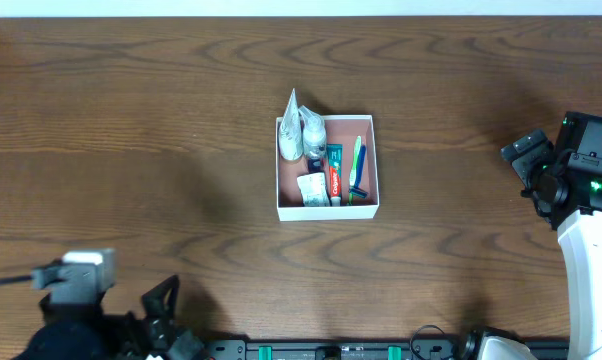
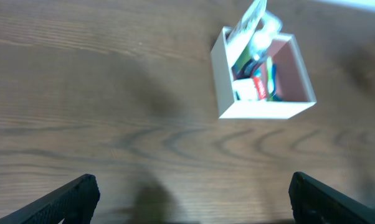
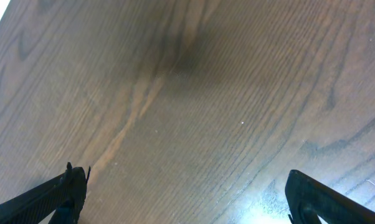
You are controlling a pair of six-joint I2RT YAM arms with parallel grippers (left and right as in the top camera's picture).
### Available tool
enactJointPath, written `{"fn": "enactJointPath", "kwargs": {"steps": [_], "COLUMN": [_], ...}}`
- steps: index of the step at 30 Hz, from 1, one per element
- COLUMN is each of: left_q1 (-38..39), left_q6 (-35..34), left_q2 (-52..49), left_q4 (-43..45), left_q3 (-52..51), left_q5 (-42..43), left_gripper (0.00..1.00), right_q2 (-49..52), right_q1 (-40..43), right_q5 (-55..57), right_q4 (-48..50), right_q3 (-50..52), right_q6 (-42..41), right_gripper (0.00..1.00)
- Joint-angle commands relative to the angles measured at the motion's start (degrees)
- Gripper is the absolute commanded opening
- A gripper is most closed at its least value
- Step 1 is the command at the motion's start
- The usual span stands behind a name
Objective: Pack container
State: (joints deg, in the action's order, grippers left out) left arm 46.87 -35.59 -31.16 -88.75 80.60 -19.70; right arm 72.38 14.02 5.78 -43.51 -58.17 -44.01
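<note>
Container (image 1: 326, 211) packing is looking finished, or very close to it, as far as we are judging from these views. It is sitting on the table (image 1: 131, 120), well ahead of the left gripper (image 1: 166, 325) and well to its right, and well apart from the right gripper (image 1: 524, 165), off to that gripper's side.

Inside it we are seeing two white bottles (image 1: 303, 135) leaning at the far corner, with one tip poking above the wall. A toothpaste (image 1: 334, 180) tube, a small white sachet (image 1: 313, 190) and a green toothbrush and a blue razor (image 1: 358, 165) are lying flat on the pink floor. In the left wrist view the container (image 2: 262, 111) is showing the same filling. We are finding no toiletries lying outside it in the overhead view.

Both arms are hanging back from the work. The left gripper (image 2: 190, 193) is standing spread wide with nothing between its fingers, only bare wood below. The right gripper (image 3: 186, 183) is likewise gaping wide and holding nothing, and the container is not showing in its wrist view.

What is remaining, we are guessing, is at most parking the arms.
</note>
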Motion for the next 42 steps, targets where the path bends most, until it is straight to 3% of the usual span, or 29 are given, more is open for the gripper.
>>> {"fn": "enactJointPath", "kwargs": {"steps": [1, 4, 7, 13, 18, 23, 28, 37, 42], "left_q1": [-2.29, -6.93, -12.63, -25.77, -33.81, -37.03, -41.11, -45.18, -46.71], "left_q6": [-3.69, -2.78, 2.51, 12.98, 13.09, 13.09, 13.09, 19.98, 20.41], "left_q2": [3.10, 6.16, 9.49, 15.54, 16.72, 16.85, 19.67, 29.29, 31.01], "left_q4": [1.97, 7.39, 17.20, 50.38, 69.53, 81.70, 88.41, 92.28, 92.13], "left_q3": [-3.39, -9.55, -17.92, -37.79, -51.25, -61.00, -67.93, -76.52, -79.78], "left_q5": [-1.27, -3.58, -3.96, -1.77, 4.35, 7.34, 10.49, 13.11, 13.09], "left_gripper": [0.98, 0.98, 0.98, 0.98, 0.98, 0.98, 0.98, 0.98, 0.98], "right_q2": [0.17, 0.17, 0.17, 0.17, 0.17, 0.17, 0.17, 0.17, 0.17], "right_q1": [0.42, 0.42, 0.42, 0.42, 0.42, 0.42, 0.42, 0.42, 0.42], "right_q5": [0.20, 0.20, 0.20, 0.20, 0.20, 0.20, 0.20, 0.20, 0.20], "right_q4": [-0.02, -0.02, -0.02, -0.02, -0.02, -0.02, -0.02, -0.02, -0.02], "right_q3": [-0.55, -0.55, -0.55, -0.55, -0.55, -0.55, -0.55, -0.55, -0.55], "right_q6": [0.81, 0.81, 0.81, 0.81, 0.81, 0.81, 0.81, 0.81, 0.81], "right_gripper": [0.99, 0.99, 0.99, 0.99, 0.99, 0.99, 0.99, 0.99, 0.99]}}
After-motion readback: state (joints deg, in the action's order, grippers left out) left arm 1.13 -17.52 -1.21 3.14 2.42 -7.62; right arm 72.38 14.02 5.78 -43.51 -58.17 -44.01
